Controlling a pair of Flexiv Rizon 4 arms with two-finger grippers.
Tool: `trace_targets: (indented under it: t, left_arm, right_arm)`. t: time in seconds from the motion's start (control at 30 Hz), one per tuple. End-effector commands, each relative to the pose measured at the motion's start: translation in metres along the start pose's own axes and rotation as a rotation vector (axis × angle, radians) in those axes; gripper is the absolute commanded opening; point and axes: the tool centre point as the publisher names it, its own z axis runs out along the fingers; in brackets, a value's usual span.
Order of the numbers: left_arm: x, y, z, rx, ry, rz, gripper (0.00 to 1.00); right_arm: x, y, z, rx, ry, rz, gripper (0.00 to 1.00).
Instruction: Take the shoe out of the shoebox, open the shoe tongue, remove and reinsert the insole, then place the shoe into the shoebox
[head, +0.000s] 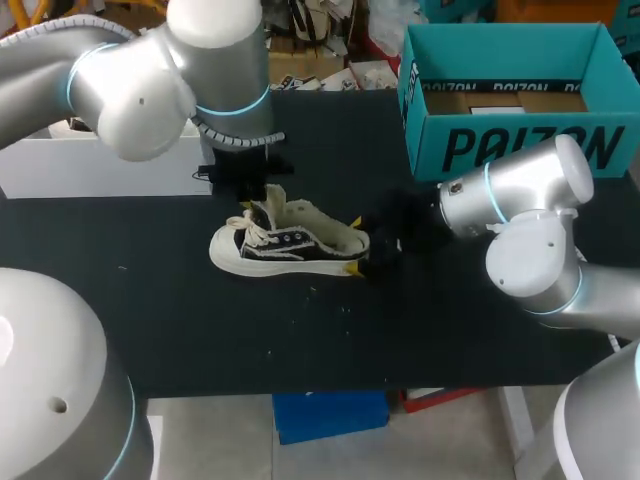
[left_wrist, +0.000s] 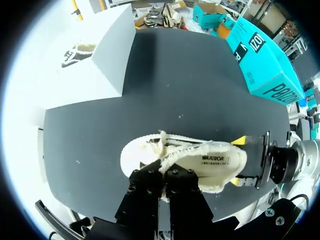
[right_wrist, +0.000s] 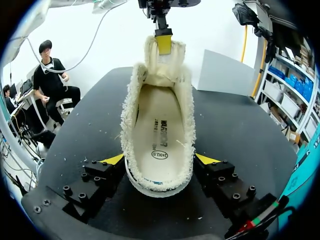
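Note:
A black-and-white sneaker (head: 288, 243) with a cream fleece lining lies on the dark table, toe to the left. My left gripper (head: 260, 192) hangs over its front, shut on the upright tongue (right_wrist: 164, 62), which it holds pulled up and forward. In the left wrist view the left gripper (left_wrist: 164, 172) pinches the fleece edge. My right gripper (right_wrist: 159, 160) clasps the heel, one yellow tip on each side of the shoe (right_wrist: 159, 125). The insole (right_wrist: 160, 132) lies flat inside. The teal shoebox (head: 510, 150) stands open at the back right.
A white box (head: 90, 165) sits at the back left of the table (head: 450, 320), behind my left arm. The right arm's wrist (head: 535, 250) bulks between the shoe and the table's right edge.

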Motion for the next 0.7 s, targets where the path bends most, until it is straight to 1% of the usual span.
trace_targets:
  t: [0.03, 0.1, 0.43, 0.7]
  left_arm:
    - [-0.012, 0.006, 0.004, 0.039, 0.193, -0.011, 0.00]
    - [-0.014, 0.005, 0.005, 0.034, 0.204, -0.027, 0.00]
    - [-0.028, 0.006, 0.006, 0.060, 0.264, -0.074, 0.00]
    - [-0.033, 0.008, 0.016, 0.019, 0.273, -0.103, 0.00]
  right_arm:
    - [0.000, -0.001, 0.001, 0.001, 0.000, 0.001, 0.00]
    - [0.000, -0.001, 0.001, 0.001, 0.000, 0.001, 0.00]
    - [0.000, -0.001, 0.001, 0.001, 0.000, 0.001, 0.00]
    - [0.000, -0.001, 0.001, 0.001, 0.000, 0.001, 0.00]
